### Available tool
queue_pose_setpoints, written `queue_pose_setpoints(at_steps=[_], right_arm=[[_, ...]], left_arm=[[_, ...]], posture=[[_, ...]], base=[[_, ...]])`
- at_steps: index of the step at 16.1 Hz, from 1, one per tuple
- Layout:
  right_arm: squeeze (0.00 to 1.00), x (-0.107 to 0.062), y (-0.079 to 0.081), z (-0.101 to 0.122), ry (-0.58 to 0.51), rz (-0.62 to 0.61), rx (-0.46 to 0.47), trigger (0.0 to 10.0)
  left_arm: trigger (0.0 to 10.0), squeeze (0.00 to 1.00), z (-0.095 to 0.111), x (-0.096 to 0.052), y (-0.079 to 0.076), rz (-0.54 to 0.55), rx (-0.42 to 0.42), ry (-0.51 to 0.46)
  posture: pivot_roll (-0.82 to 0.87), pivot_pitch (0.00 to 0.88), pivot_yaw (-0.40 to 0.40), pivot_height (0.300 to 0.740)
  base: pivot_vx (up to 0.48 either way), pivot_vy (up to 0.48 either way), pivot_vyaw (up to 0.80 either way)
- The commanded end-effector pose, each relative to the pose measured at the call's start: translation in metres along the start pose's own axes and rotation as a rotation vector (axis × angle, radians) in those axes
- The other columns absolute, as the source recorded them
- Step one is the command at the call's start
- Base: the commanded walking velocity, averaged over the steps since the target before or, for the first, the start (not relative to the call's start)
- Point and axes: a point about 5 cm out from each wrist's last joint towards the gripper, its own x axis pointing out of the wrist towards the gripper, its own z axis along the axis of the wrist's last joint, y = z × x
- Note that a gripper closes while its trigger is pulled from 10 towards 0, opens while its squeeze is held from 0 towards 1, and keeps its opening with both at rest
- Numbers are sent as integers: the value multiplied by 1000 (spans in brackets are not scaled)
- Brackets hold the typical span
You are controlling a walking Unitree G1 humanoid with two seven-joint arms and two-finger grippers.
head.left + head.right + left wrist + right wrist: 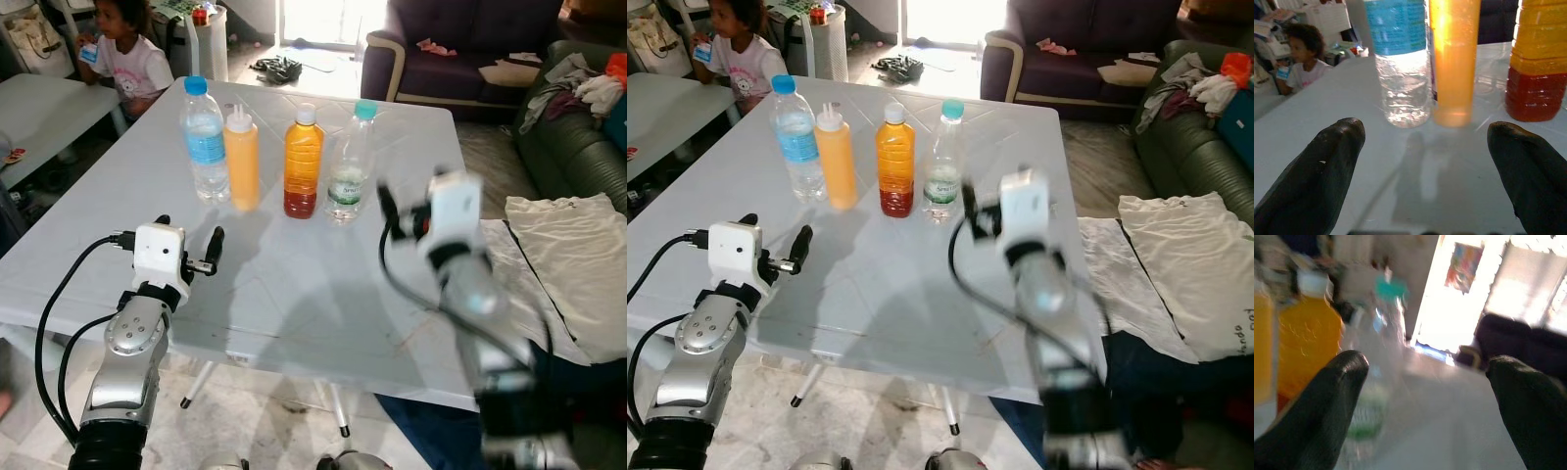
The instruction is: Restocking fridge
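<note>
Four bottles (304,162) stood in a row on a white table (294,294); left gripper (1425,161) and right gripper (1425,401) hovered before them, fingers spread, grasping nothing

bottles (303,162): 4 | tables (323,294): 2 | sofas (460,44): 2 | person (127,54): 1

Left gripper (1422,161): two black fingers (1312,181) spread wide apart, holding nothing, above a white table (1327,107). Standing upright on the table beyond the fingers: clear water bottle (1400,73) with a blue label, nearly empty at its base; just beside it, an orange squeeze bottle (1453,63), translucent and lit from behind; then, slightly apart, a bottle of amber liquid (1538,63) that darkens to red-brown near the bottom. In the background past the table edge: a seated person (1300,58) in a light shirt, holding a small blue-and-white object, amid household clutter, blurred.
</note>
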Motion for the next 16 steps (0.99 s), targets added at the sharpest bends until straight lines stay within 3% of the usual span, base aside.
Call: queue_pose_setpoints(at_steps=[1,6,11,16], right_arm=[[0,6,-6,5,-32,26,-28,10000],[0,31,-17,16,-71,43,-9,10000],[0,52,-9,18,-79,114,24,10000],[0,69,-9,25,-106,80,56,10000]], left_arm=[[10000,0,3,-2,5,8,18,-4],[10000,0,6,-3,10,11,29,-3],[10000,0,8,-4,15,3,55,6],[10000,0,12,-5,19,11,67,2]], posture=[[98,51,-46,740],[125,57,-34,740],[147,68,-18,740],[165,77,-10,740]], base=[[0,0,0],[0,0,0],[0,0,0],[0,0,0]])
